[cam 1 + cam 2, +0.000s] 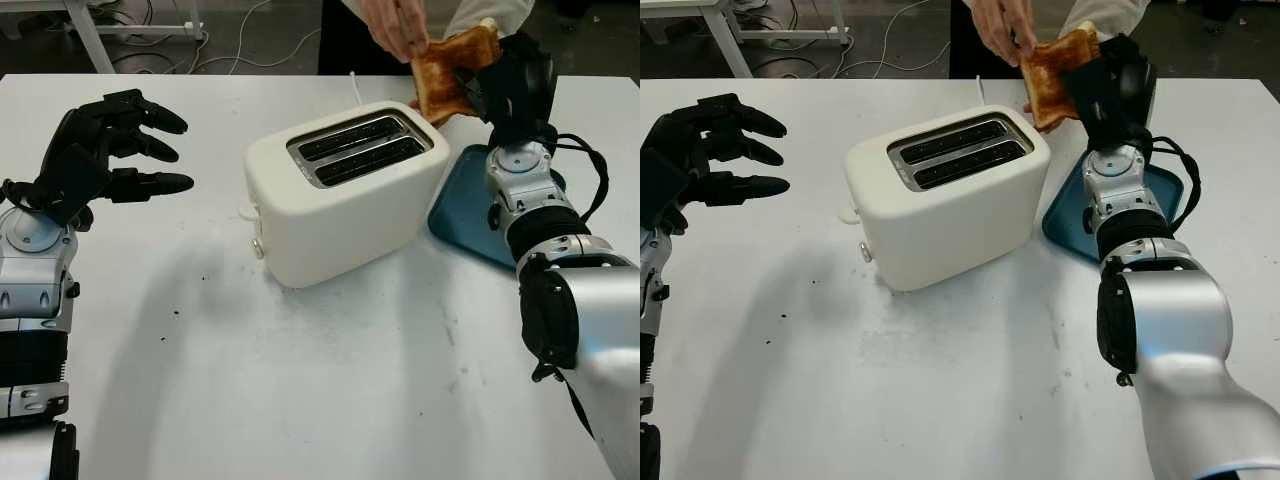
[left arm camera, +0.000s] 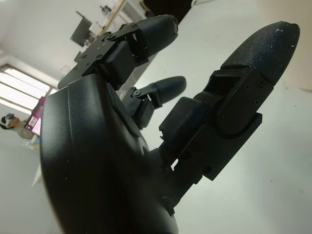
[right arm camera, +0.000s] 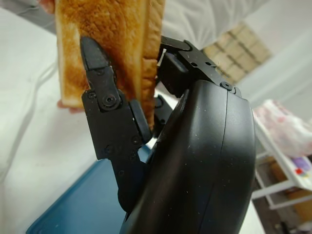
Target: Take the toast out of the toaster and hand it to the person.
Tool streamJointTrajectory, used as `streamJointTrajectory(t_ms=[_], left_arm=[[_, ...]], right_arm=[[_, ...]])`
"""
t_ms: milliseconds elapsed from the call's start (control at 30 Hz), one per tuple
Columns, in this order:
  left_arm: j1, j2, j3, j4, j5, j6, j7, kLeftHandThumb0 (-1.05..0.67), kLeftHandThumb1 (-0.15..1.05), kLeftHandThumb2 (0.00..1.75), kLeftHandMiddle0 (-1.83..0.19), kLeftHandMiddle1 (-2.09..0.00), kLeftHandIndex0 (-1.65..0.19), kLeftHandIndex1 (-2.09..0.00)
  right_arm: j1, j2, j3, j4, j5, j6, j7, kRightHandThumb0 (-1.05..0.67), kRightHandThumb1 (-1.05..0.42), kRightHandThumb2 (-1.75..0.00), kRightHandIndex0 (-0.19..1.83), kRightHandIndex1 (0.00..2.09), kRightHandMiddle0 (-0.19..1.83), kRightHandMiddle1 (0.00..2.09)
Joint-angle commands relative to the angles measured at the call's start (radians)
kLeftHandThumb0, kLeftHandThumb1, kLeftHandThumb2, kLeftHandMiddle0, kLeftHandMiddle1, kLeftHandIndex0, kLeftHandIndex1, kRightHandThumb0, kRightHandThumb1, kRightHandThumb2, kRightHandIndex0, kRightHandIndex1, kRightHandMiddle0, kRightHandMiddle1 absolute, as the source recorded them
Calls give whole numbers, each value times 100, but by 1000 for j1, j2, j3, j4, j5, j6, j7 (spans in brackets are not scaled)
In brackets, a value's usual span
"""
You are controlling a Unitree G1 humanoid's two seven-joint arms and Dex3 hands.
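One toast slice (image 1: 452, 68) is pinched in the right hand (image 1: 505, 80) at the desk's far edge, with a person's hand (image 1: 395, 25) gripping it too. Left hand (image 1: 110, 140) hangs open near the left edge, holding nothing.

My right hand (image 1: 505, 85), matt black plastic, pinches toast (image 1: 447, 68) with a rough, browned crust. The toaster (image 1: 340, 195) wears smooth cream plastic with shiny metal slots. It sits on a matt white table (image 1: 300, 380).
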Motion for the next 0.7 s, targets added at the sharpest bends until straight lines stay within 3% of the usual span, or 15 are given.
streamJointTrajectory(t_ms=[0, 33, 133, 333, 500, 667], left_arm=[[8, -2, 3, -6, 0, -3, 3, -105, 54, 1, -67, -100, -65, -92], [8, -2, 2, -10, 1, 3, 4, -105, 54, 0, -67, -99, -65, -92], [9, -3, 3, -10, 0, -2, 5, -105, 54, 0, -68, -100, -65, -92], [10, -1, 2, -12, 3, 6, 6, -105, 54, 0, -67, -100, -65, -92], [13, -3, 4, -8, 1, -6, 5, -105, 54, 0, -67, -100, -65, -92], [18, -4, 5, -12, 4, -3, 12, -105, 54, 0, -67, -100, -65, -92]], right_arm=[[-12, -11, 4, -5, 3, 19, 47, -62, -80, 0, 59, 43, 65, 15], [-9, -16, 9, -6, -1, 13, 68, -60, -80, 0, 51, 27, 56, 6], [1, -31, 26, -9, -15, -12, 117, -68, -80, 0, 34, 9, 37, 1], [7, -61, 64, -12, -45, -13, 173, -89, -79, 0, 3, 0, 5, 0], [10, -85, 100, -18, -82, -21, 155, -94, -80, -1, 1, 1, 0, 0], [28, -101, 72, -42, -51, -49, 179, -97, -78, 0, 0, 0, 0, 0]])
